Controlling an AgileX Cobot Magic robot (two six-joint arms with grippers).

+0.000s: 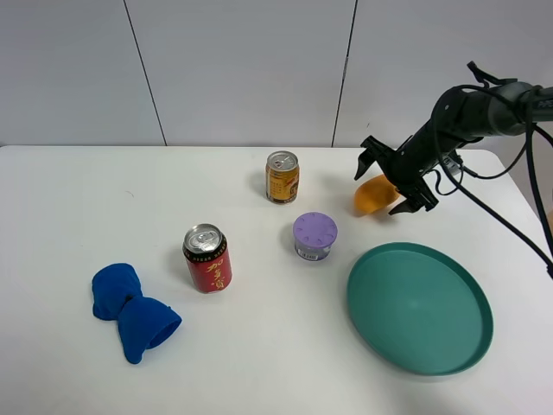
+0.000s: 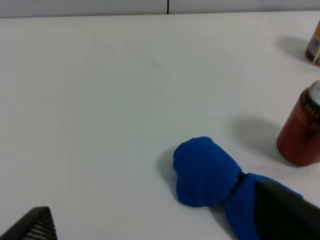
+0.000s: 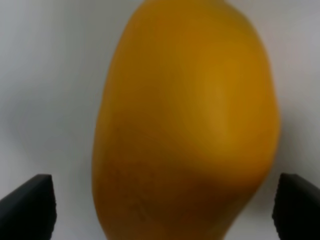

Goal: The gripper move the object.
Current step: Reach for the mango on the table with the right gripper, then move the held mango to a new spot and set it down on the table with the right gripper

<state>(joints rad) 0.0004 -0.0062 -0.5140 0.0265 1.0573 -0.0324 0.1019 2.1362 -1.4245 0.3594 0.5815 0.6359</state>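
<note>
- We saw the right gripper (image 1: pixel 389 183) spread wide, its fingers either side of the orange mango (image 1: pixel 371 197) without touching it
- The mango sat near the teal plate (image 1: pixel 471 298)

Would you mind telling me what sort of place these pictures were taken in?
Probably a robotics lab bench: a white table before plain white wall panels, a dark cabled robot arm, and props like a round teal plastic tray.

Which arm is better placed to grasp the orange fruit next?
Right. The right gripper straddles the orange fruit, jaws open either side; the left gripper hovers far off near the blue cloth.
</note>
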